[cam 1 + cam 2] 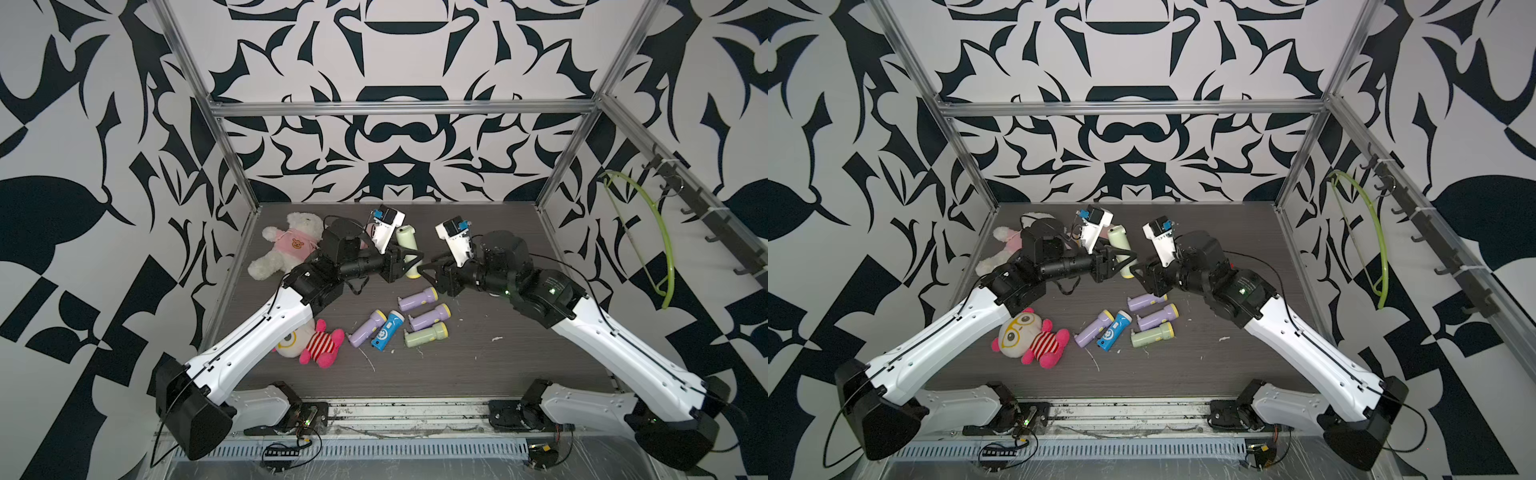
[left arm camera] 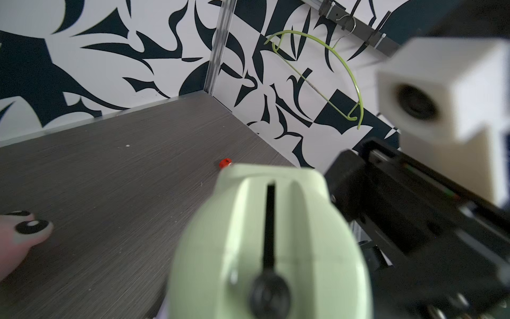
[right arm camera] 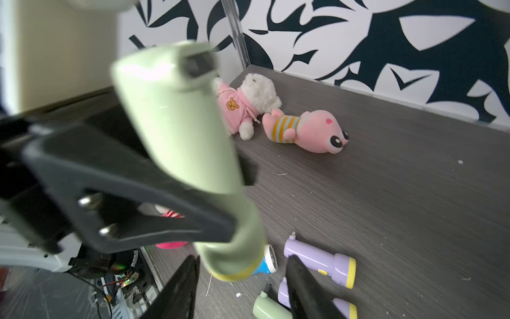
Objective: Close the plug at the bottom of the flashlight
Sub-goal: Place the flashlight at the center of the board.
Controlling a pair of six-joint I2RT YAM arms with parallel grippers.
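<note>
A pale green flashlight hangs tilted above the table, with my left gripper shut round its body. In the right wrist view the left gripper's black fingers clamp the flashlight. Its bottom end points up, and the dark plug lies in the recess there. Its yellow-rimmed head points down. My right gripper is open, one fingertip on each side just below that head, touching nothing. In the left wrist view the flashlight hides the left fingers.
Several flashlights lie mid-table: purple ones, a green one, a blue one. A white bear, a pink plush and a striped doll lie to the left. A green hanger hangs on the right wall.
</note>
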